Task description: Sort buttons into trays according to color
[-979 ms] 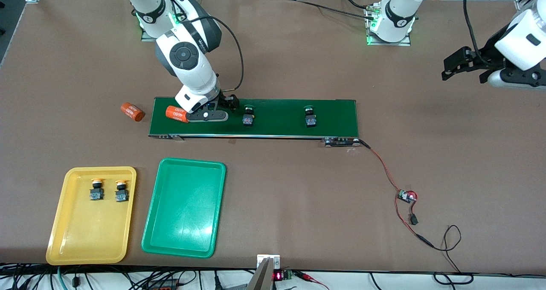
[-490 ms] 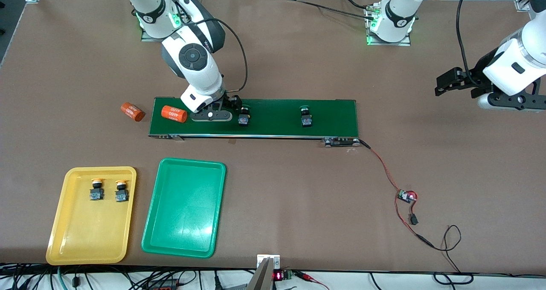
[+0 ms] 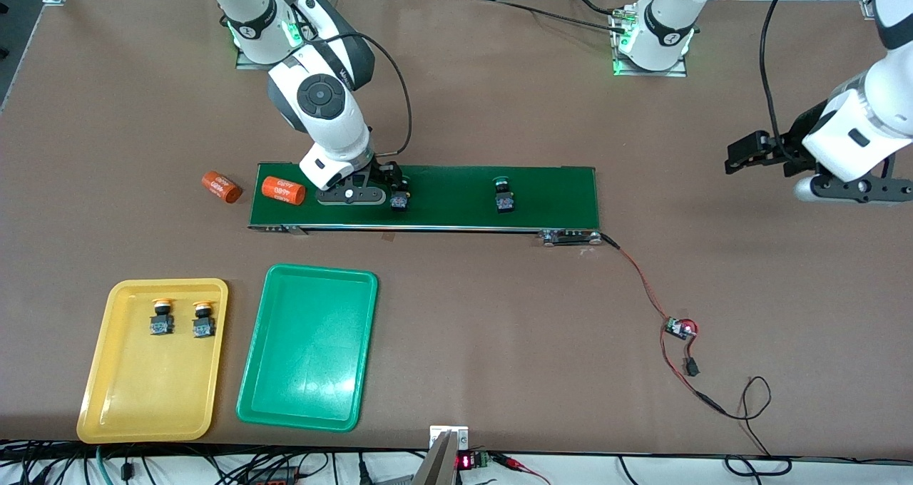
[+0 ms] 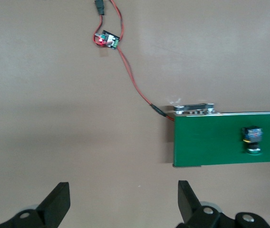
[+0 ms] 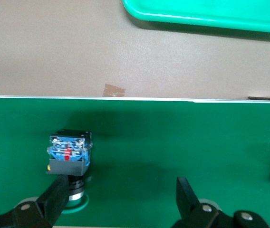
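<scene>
With its fingers wide and empty, the right gripper (image 3: pixel 396 189) should centre on the green button (image 5: pixel 69 159) near the belt's (image 3: pixel 549 185) right-arm end before closing; the left gripper (image 3: pixel 749 158), open too, waits.

Fingers (image 4: pixel 59 202) apart – button (image 4: pixel 252 137) on belt (image 4: pixel 211 142).

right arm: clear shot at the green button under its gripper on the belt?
Probably yes. The right gripper hangs open just over the conveyor belt, and the green button sits by one finger, not centred. Nothing lies on it; the orange cylinder stands apart.
</scene>
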Action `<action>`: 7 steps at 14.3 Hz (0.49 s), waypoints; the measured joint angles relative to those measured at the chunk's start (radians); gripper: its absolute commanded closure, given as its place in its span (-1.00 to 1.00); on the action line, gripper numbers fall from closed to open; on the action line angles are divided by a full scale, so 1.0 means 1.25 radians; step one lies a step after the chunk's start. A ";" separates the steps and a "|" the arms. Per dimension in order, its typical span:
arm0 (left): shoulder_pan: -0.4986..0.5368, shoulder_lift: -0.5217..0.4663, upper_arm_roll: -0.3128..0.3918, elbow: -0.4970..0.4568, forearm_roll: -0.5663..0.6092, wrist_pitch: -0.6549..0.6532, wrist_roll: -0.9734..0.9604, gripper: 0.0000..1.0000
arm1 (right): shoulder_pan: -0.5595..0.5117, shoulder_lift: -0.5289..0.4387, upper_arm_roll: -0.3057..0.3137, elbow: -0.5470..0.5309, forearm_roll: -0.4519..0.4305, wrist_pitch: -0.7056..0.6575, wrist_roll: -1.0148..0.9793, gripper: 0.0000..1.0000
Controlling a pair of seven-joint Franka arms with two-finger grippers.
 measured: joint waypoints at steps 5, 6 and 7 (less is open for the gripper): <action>-0.004 -0.001 -0.003 0.034 0.034 0.006 -0.088 -1.00 | -0.001 0.003 -0.025 0.004 0.000 0.000 0.005 -1.00; -0.003 -0.001 -0.001 0.035 0.034 0.014 -0.092 -1.00 | -0.001 0.005 -0.028 0.005 0.000 0.000 0.005 -1.00; -0.002 -0.002 0.002 0.033 0.034 0.029 -0.092 -1.00 | -0.001 0.008 -0.029 0.007 0.000 0.000 0.005 -1.00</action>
